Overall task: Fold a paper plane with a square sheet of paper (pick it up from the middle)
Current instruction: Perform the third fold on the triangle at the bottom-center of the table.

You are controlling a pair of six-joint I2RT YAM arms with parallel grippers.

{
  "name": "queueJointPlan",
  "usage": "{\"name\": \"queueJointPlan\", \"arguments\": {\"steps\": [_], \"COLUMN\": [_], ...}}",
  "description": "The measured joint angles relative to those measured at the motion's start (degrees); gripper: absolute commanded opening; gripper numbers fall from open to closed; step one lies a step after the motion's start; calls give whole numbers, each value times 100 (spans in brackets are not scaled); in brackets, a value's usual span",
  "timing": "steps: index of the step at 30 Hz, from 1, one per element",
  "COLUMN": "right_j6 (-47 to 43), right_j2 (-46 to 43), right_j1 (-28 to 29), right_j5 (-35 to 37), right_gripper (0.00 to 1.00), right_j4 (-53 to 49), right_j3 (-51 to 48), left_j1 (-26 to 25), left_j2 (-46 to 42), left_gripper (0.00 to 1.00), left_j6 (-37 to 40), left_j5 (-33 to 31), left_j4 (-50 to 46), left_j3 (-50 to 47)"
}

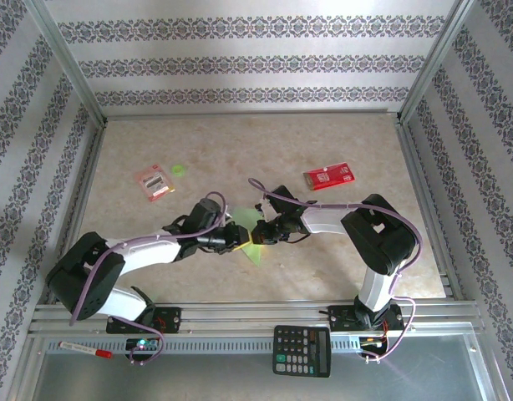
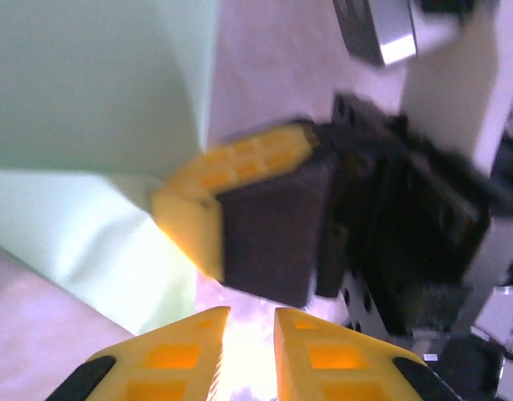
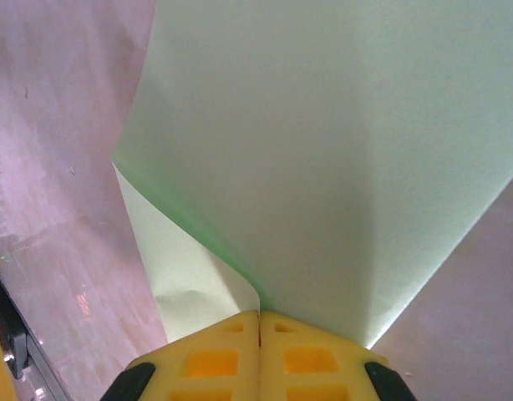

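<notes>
The green paper sheet (image 3: 340, 150) in clenched right claw (image 3: 259, 322), left claw (image 2: 250, 322) slightly parted alongside.

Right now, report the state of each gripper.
Left gripper: slightly open, nothing visibly held.
Right gripper: closed on the square sheet of paper.
</notes>
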Motion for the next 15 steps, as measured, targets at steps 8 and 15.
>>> {"name": "queueJointPlan", "arguments": {"steps": [8,15], "right_j6": [0,0], "right_j2": [-2,-2], "right_j1": [0,0], "right_j5": [-2,-2], "right_gripper": [0,0], "right_j4": [0,2], "right_j3": [0,0], "left_j1": [455,505], "left_j2": [562,1165], "left_gripper": [19,18], "left_j6": [251,455], "left_j5": [192,334], "left_j4": [-299,-348], "left_j3": [245,599]}}
